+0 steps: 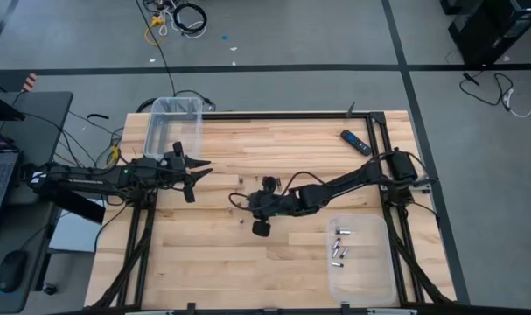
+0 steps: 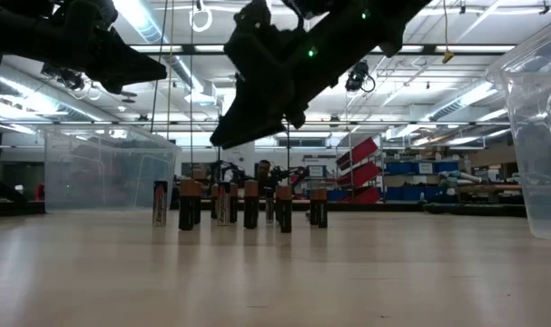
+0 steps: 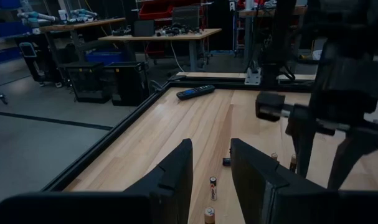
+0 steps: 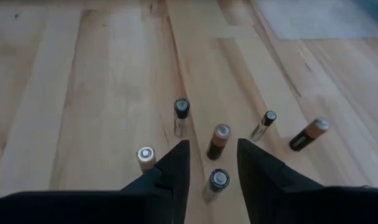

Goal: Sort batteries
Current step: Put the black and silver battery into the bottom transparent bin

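Batteries [image 2: 248,203] stand upright in a loose cluster at counter [image 1: 274,254] centre: small cylinders, dark bodies with copper tops, some silvery (labels unreadable). More cells [image 1: 339,248] lie in the clear tray [image 1: 361,284] at 4 o'clock. Right gripper [image 4: 212,163] hovers over the cluster, fingers apart, well above the cells. Left gripper [image 1: 198,171] waits at 9 o'clock, fingers apart, empty. Cluster partly hidden beneath the right arm from above.
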`<state>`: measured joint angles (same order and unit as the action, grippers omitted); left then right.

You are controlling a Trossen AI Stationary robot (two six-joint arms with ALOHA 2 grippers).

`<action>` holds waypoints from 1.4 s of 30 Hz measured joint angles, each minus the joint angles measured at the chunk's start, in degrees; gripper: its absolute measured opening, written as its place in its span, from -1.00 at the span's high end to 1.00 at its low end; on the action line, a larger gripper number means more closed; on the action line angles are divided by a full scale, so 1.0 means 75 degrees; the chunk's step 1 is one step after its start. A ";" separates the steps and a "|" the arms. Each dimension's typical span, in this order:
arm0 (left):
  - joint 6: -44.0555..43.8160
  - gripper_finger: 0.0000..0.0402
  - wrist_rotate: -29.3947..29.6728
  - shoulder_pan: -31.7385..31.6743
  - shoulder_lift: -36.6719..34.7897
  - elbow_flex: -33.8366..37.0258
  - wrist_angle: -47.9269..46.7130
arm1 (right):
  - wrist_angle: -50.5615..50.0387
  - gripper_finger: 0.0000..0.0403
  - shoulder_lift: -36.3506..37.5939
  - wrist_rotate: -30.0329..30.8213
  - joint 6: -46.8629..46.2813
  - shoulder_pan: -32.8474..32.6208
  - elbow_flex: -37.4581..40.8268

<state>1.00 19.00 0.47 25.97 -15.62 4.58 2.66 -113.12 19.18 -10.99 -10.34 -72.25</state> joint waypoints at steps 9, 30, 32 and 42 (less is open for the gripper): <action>0.0027 0.47 0.0001 0.0000 0.0002 0.0000 -0.0007 | -0.0190 0.28 -0.0292 0.0000 -0.0260 0.0093 0.0000; 0.0034 0.47 0.0006 0.0000 0.0035 0.0000 -0.0068 | 0.0086 0.29 -0.0774 -0.0111 -0.0179 0.0157 -0.0017; 0.0044 0.47 0.0005 0.0000 0.0036 0.0000 -0.0065 | 0.0094 0.31 -0.0775 -0.0111 -0.0131 0.0160 -0.0015; 0.0060 0.47 0.0005 0.0000 0.0036 0.0000 -0.0065 | -0.0191 0.52 -0.0774 -0.0117 -0.0136 0.0183 0.0015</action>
<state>1.45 19.05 0.47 26.24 -15.62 4.10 1.23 -118.92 18.30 -12.01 -8.97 -72.13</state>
